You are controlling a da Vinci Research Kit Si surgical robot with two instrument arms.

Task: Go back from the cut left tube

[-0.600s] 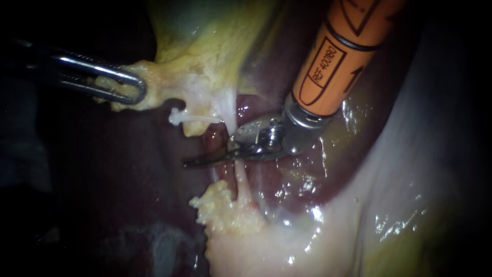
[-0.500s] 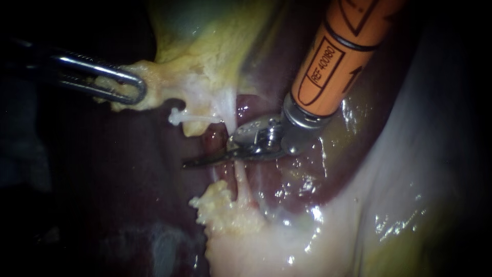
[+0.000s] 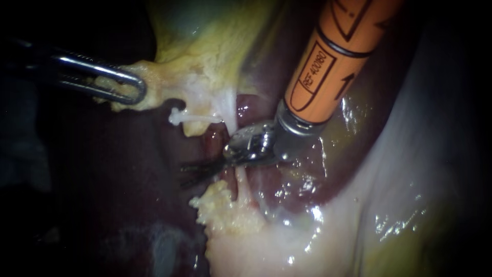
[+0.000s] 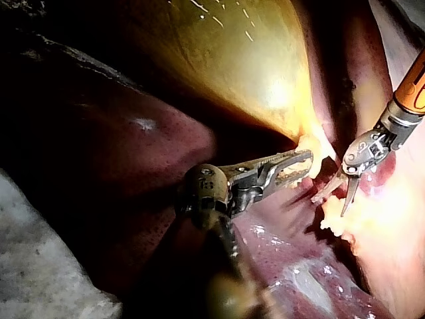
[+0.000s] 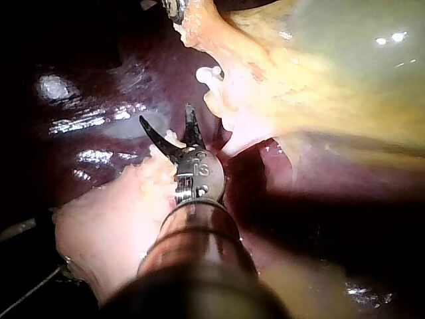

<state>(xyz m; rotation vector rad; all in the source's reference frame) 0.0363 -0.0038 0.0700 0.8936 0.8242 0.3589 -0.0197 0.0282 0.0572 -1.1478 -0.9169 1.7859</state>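
Surgical lab: wet liver (image 4: 133,153) & gallbladder (image 4: 232,66), w/ right instrument (image 3: 187,174) at tissue.

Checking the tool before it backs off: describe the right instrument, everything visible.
The right instrument enters from the upper right: an orange shaft with black markings, a shiny metal collar and wrist, then two thin, dark, curved blades. The blades stand open, pointing across the dark red liver, just above a lump of yellow fat. A pale strand runs behind the blades' base; whether it touches them is unclear.
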